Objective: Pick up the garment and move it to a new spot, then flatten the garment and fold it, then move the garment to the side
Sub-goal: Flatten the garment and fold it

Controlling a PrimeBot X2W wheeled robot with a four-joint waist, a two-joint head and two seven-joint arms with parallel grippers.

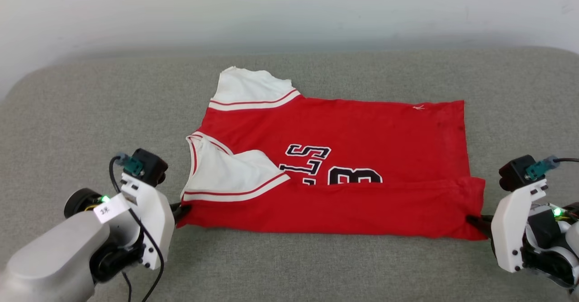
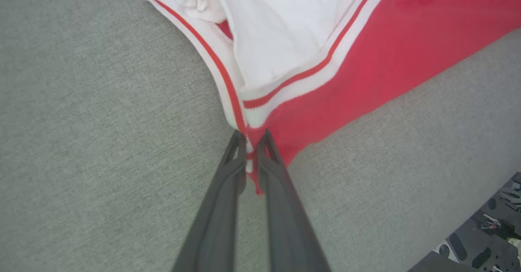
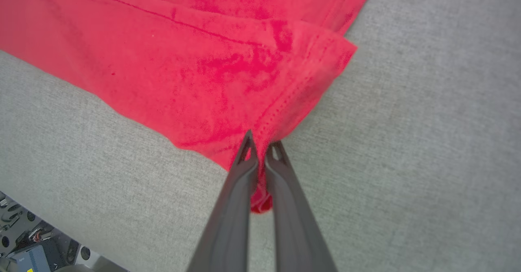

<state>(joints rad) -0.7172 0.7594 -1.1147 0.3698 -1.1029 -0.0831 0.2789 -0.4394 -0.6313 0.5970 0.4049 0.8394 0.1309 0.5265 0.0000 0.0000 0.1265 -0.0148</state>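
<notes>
Garment (image 1: 344, 130) is being pinched at both near corners, seemingly for pulling it toward the near side: left gripper (image 2: 252, 137) clenching the striped sleeve corner, right gripper (image 3: 262, 139) clenching the red hem corner. Beyond both, it's lying flat across the grey cushion (image 1: 289, 261).

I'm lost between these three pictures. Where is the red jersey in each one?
Head view: jersey lies mid-picture on the grey surface, collar to the left.
Left wrist view: top and right, its striped corner pinched by the left gripper.
Right wrist view: upper left, its red hem corner pinched by the right gripper.
Shared landmark: the black lettering.
</notes>
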